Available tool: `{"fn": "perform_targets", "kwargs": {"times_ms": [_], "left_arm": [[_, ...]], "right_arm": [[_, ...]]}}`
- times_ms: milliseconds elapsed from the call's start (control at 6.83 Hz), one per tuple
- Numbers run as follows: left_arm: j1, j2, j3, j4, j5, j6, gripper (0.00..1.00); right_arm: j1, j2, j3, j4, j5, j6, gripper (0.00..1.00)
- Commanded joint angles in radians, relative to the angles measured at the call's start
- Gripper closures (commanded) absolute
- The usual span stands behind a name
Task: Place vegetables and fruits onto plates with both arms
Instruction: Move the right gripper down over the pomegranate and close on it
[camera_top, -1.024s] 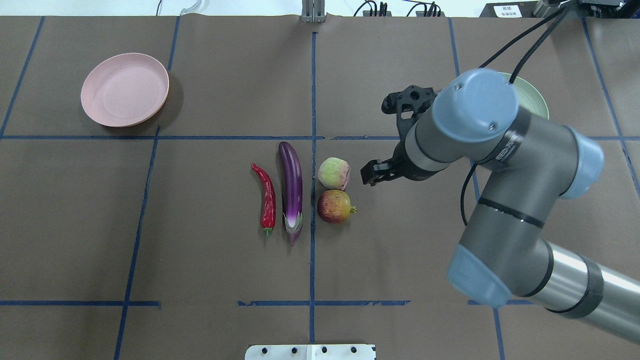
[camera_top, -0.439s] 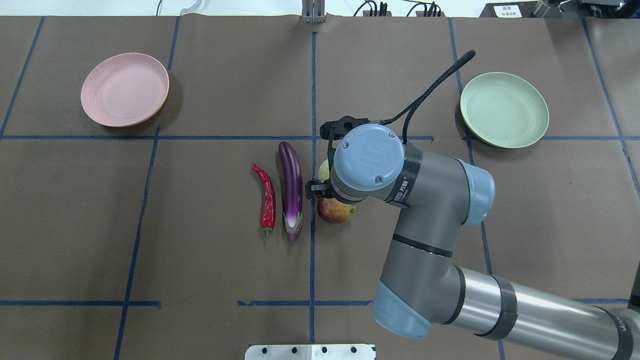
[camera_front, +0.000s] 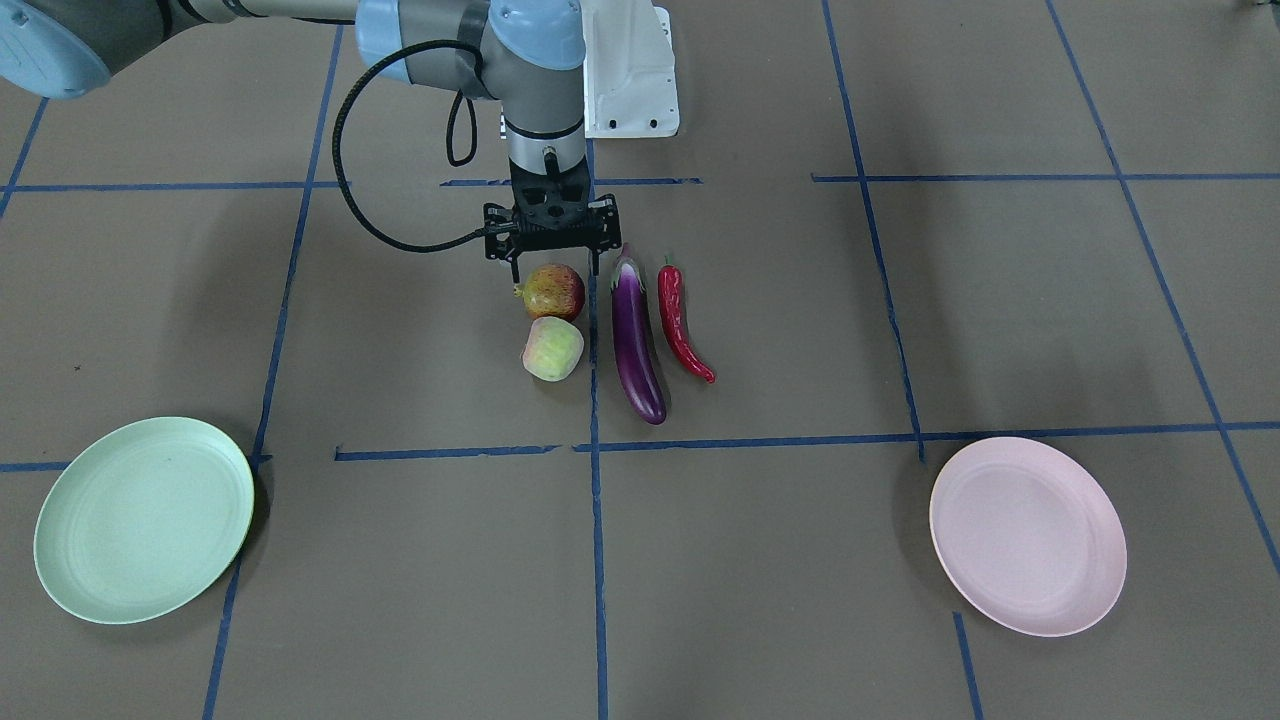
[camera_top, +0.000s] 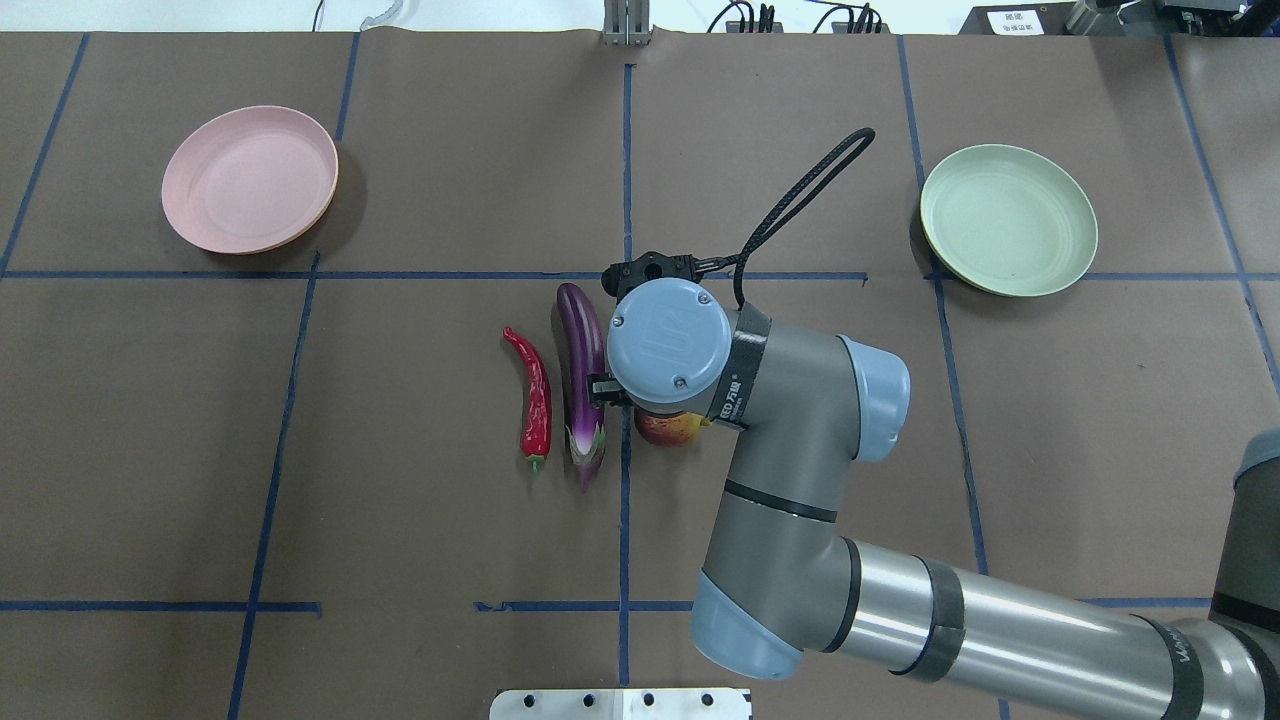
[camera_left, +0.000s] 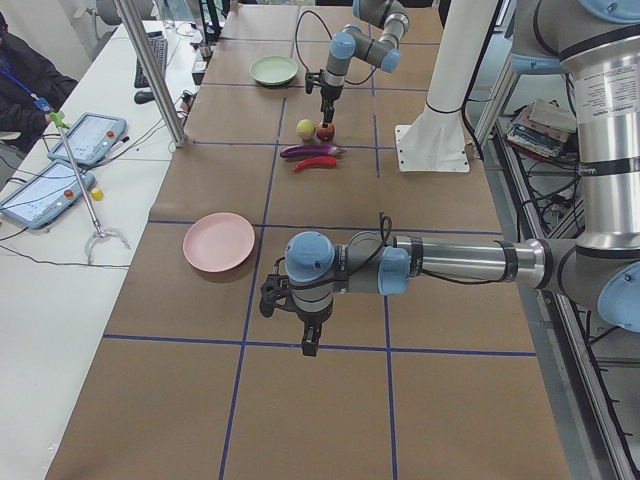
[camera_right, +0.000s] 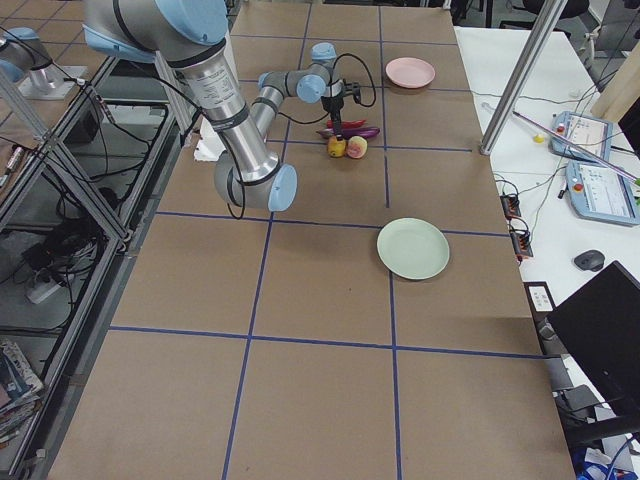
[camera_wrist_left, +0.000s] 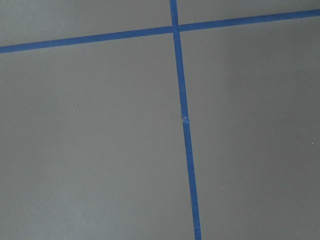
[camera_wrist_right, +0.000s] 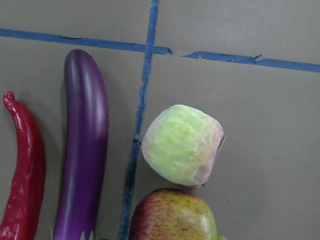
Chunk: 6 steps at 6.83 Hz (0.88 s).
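The purple eggplant (camera_front: 635, 340), the red chili pepper (camera_front: 680, 325), the red-and-yellow fruit (camera_front: 554, 291) and the pale green-pink fruit (camera_front: 552, 349) lie side by side at the table's middle. My right gripper (camera_front: 555, 272) is open and points down, with its fingers on either side of the red-and-yellow fruit. The right wrist view shows the green-pink fruit (camera_wrist_right: 182, 145), the eggplant (camera_wrist_right: 85, 145) and the chili (camera_wrist_right: 22, 180) close below. The mint green plate (camera_top: 1008, 220) and the pale pink plate (camera_top: 250, 180) are empty. My left gripper (camera_left: 308, 345) hangs over bare table near the pink plate; I cannot tell if it is open.
The white robot base (camera_front: 630, 70) stands behind the fruits. Blue tape lines (camera_wrist_left: 182, 120) cross the brown table cover. The right arm's wrist (camera_top: 668, 340) hides the green-pink fruit from overhead. A side table with tablets (camera_left: 85, 140) runs along the far edge.
My right arm has swung left from beside the green plate to over the two fruits. It uncovered the green plate, and its wrist now hides the green-pink fruit. Nothing on the table moved.
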Motion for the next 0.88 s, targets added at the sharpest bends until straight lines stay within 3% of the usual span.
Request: {"fn": "perform_targets", "kwargs": {"times_ms": [0, 293, 439, 585, 732], "left_arm": [[0.000, 0.000, 0.002, 0.001, 0.000, 0.000, 0.00], [0.002, 0.000, 0.003, 0.000, 0.000, 0.000, 0.00], [0.002, 0.000, 0.003, 0.001, 0.000, 0.000, 0.00], [0.002, 0.000, 0.003, 0.003, 0.000, 0.000, 0.00], [0.002, 0.005, 0.003, 0.003, 0.000, 0.000, 0.00]], "right_arm": [[-0.022, 0.008, -0.053, 0.000, -0.036, -0.001, 0.01], [-0.031, 0.010, -0.092, 0.002, -0.042, -0.001, 0.06], [-0.032, 0.014, -0.093, 0.002, -0.042, -0.001, 0.35], [-0.032, 0.025, -0.092, 0.002, -0.042, 0.002, 0.76], [-0.030, 0.040, -0.069, -0.001, -0.031, 0.001, 0.98]]}}
